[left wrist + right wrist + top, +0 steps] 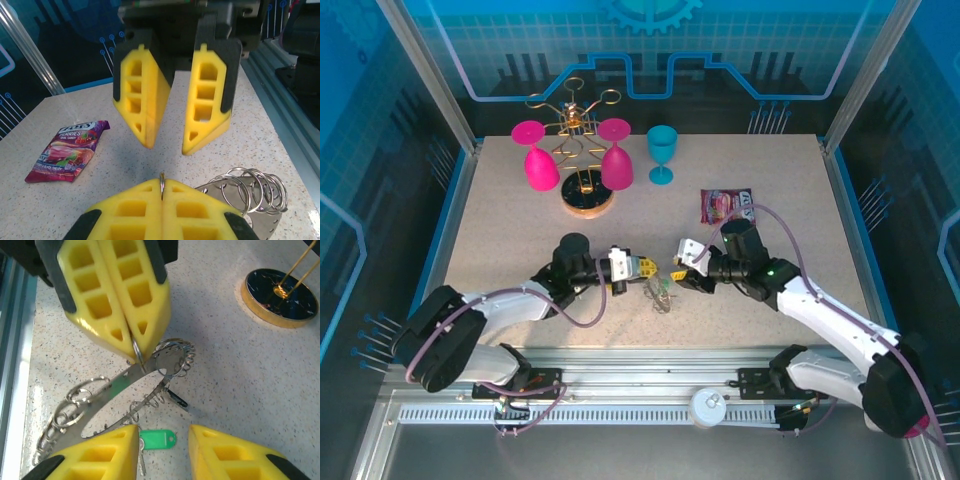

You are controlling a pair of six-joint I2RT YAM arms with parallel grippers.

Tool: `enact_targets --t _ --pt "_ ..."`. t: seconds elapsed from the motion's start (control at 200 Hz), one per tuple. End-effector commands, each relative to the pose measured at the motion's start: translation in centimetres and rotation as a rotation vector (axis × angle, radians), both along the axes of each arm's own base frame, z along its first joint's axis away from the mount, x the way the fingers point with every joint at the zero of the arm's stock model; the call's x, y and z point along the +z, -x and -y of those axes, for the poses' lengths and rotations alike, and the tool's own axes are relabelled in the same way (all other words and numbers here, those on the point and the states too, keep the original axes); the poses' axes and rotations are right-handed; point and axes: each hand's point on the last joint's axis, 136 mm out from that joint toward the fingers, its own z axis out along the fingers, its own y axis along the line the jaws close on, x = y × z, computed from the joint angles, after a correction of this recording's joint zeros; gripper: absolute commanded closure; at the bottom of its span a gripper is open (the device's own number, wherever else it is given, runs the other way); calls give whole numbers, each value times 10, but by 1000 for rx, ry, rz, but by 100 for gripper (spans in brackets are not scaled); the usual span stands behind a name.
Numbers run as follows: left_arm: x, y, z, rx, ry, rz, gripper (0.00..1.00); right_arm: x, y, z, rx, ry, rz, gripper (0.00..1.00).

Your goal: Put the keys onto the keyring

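Observation:
The keyring (120, 382) is a flat grey metal ring with several small split rings around its rim, tilted up off the table; it also appears in the left wrist view (256, 189) and from above (663, 295). My left gripper (161, 189) is shut on one of its small split rings, and that grip is visible in the right wrist view (135, 351). My right gripper (162, 452) faces it, open, with its fingers (145, 100) apart well above the table. A green-headed key (159, 438) is seen between them, close to one finger. A black key (178, 398) lies under the keyring's edge.
A purple candy bag (726, 205) lies behind the right arm (65, 150). At the back stands a gold wire rack on a round base (588, 198) with two pink glasses (540, 165) hanging from it, and a teal goblet (662, 153) beside it.

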Motion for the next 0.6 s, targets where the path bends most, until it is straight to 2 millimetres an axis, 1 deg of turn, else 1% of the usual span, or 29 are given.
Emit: enact_targets --t 0.0,0.205,0.345,0.51,0.595 --pt "31 14 1 -113 56 44 100 20 7 -19 121 -77 85 68" --pt "53 21 2 -170 117 26 100 35 15 -27 159 -157 110 68" --pt "64 24 2 -188 159 22 100 38 19 -30 165 -174 112 68" --pt "68 24 2 -189 179 15 100 46 24 -33 185 -216 111 72" --pt "69 23 2 -185 186 22 100 47 27 -34 199 -223 104 74"
